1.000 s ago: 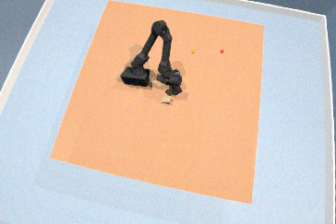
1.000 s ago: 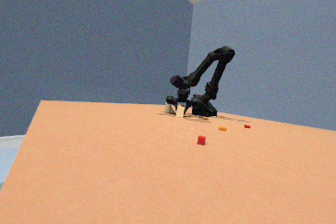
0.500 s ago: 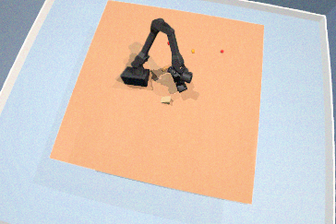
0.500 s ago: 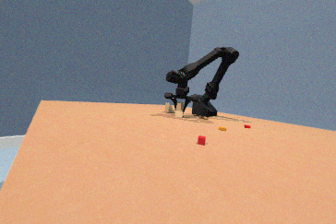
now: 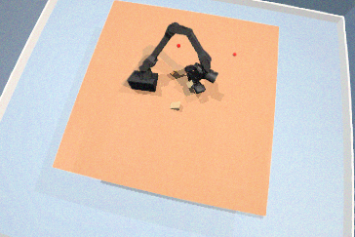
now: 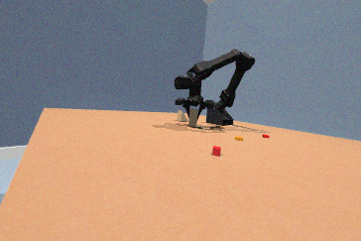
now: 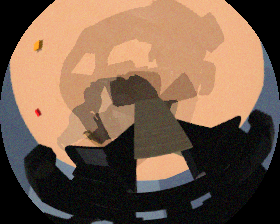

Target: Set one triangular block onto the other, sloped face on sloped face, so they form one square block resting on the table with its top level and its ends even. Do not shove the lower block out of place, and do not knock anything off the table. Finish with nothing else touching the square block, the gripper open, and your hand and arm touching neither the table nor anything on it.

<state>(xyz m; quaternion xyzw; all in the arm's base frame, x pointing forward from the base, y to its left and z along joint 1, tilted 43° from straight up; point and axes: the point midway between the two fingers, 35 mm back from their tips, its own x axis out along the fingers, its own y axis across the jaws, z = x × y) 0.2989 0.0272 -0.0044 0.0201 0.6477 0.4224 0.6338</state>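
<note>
My gripper point(image 5: 190, 83) point(image 6: 193, 115) point(image 7: 153, 123) is shut on one triangular block, which sits between the fingertips and looks grey-brown in shade in the wrist view point(image 7: 161, 135). In the exterior view the held block looks tall and narrow, its lower end close to the table; I cannot tell whether it touches. The other triangular block point(image 5: 176, 105) point(image 6: 181, 116), pale cream, rests on the table apart from the held one, nearer the front in the top view. It is not visible in the wrist view. The fingers partly hide the held block.
A red cube point(image 5: 234, 55) point(image 6: 216, 151), another small red piece point(image 5: 178, 45) point(image 6: 266, 136) and an orange piece point(image 6: 239, 139) point(image 7: 38, 45) lie on the table. A small brownish piece point(image 7: 92, 136) lies near the left finger in the wrist view.
</note>
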